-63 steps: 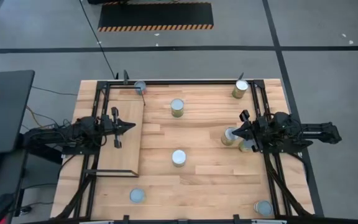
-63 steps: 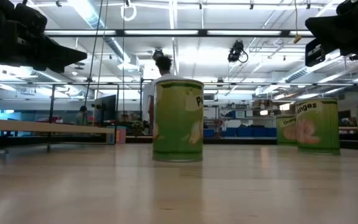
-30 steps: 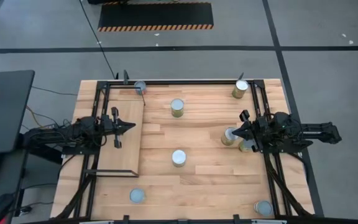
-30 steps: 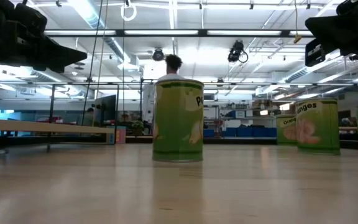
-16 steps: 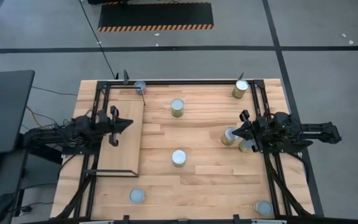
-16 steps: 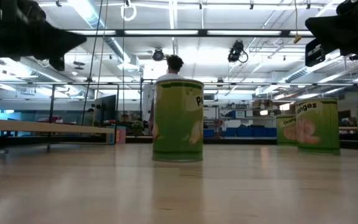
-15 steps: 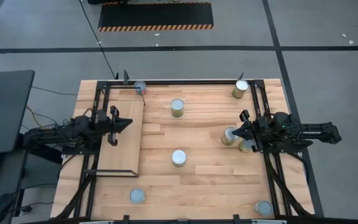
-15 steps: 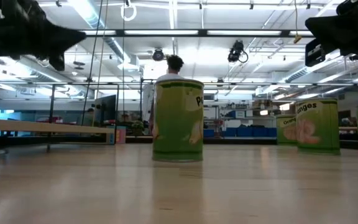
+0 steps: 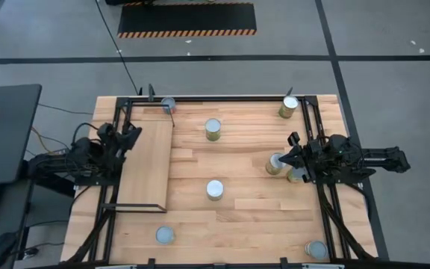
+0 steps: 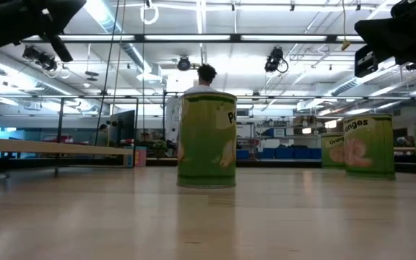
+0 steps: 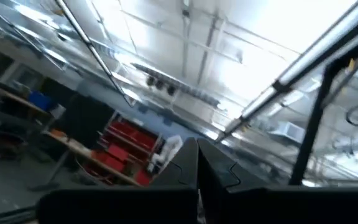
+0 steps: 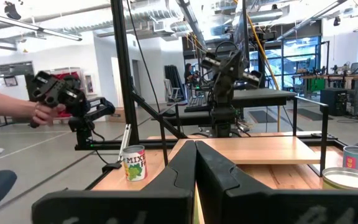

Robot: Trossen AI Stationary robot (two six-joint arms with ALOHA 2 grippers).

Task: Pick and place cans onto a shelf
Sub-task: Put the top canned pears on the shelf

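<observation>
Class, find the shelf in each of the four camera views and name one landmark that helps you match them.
High view: the shelf covers the table's left part.
Low view: pale raised board at the left edge.
Left wrist view: not in it.
Right wrist view: raised board across the table.
Landmark: the left arm beside it, also in the low and right wrist views.
</observation>
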